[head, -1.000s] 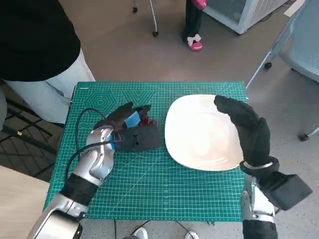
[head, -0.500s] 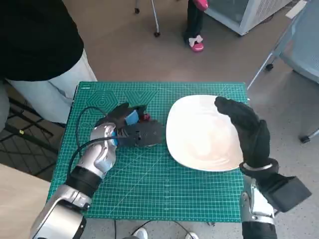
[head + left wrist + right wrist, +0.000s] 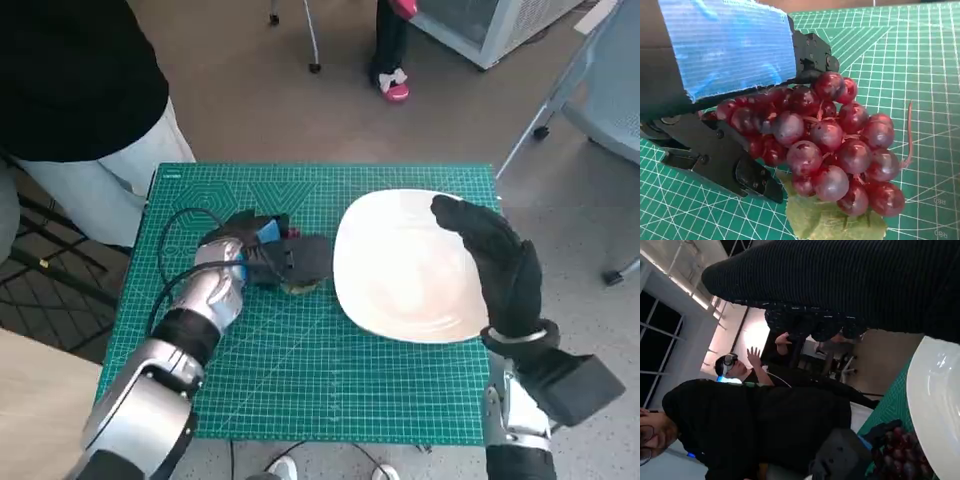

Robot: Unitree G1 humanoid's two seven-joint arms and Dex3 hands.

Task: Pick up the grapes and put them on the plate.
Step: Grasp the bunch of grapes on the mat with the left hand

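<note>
On the mat (image 3: 300,380), left hand (image 3: 262,250) open around 1 grape bunch (image 3: 830,145); right hand (image 3: 495,265) spread above 1 plate (image 3: 400,270)

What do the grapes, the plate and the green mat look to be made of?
Grapes: probably plastic imitation; glossy dark red skins, thin stiff stem and a flat, cloth-like leaf.
Plate: white, smooth, with a glazed sheen along its rim; ceramic or melamine, cannot tell which.
Mat: matte green sheet printed with a white grid, likely a vinyl cutting mat.

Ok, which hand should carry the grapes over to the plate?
Left. The left hand already has its fingers around the grapes, just beside the plate. The right hand hovers over the plate's right edge, holding nothing.
</note>
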